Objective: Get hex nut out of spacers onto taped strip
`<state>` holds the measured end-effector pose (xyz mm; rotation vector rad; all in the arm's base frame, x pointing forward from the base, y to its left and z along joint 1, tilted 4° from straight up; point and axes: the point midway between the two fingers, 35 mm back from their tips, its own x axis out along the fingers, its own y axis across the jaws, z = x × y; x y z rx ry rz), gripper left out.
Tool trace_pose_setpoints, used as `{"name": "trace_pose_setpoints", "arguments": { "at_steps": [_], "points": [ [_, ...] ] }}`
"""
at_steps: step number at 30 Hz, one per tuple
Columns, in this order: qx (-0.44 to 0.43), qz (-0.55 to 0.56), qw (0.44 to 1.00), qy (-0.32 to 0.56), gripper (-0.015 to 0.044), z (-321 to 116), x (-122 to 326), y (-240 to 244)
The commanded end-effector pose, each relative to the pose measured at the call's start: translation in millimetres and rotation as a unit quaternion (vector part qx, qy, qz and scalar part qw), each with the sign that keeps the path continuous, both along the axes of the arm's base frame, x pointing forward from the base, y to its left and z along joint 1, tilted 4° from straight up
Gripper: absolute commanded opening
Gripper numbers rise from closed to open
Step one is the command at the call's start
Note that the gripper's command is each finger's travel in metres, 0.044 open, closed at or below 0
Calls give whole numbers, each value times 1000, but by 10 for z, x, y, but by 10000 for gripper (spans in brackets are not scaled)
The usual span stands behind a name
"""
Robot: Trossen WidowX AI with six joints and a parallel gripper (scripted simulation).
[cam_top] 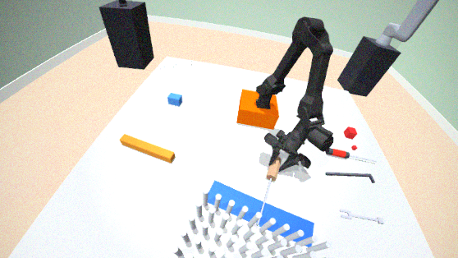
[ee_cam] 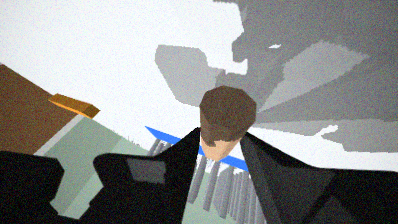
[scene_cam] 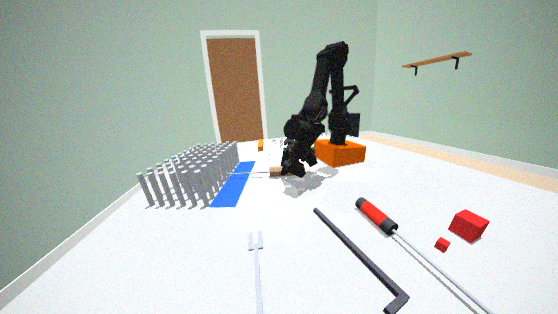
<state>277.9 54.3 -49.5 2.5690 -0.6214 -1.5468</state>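
My gripper is shut on the wooden handle of a thin-shafted tool. The handle is low over the table in front of the blue taped strip. The thin metal shaft reaches across the strip, and its far end is at the front row of the spacers. The grey spacers stand upright in rows behind the strip. The hex nut cannot be made out in any view; the shaft's tip is too small to read clearly.
To one side lie a red-handled tool, a black hex key and a wrench. Red cubes lie near them. An orange bar and a blue block lie on the other side.
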Motion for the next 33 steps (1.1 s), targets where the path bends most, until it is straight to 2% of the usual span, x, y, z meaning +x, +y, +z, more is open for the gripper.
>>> {"name": "trace_pose_setpoints", "arguments": {
  "at_steps": [1,33],
  "points": [
    [-1,-1,1000,0,0,6,-45,12],
    [0,-1,1000,0,0,121,-101,38]
  ]
}}
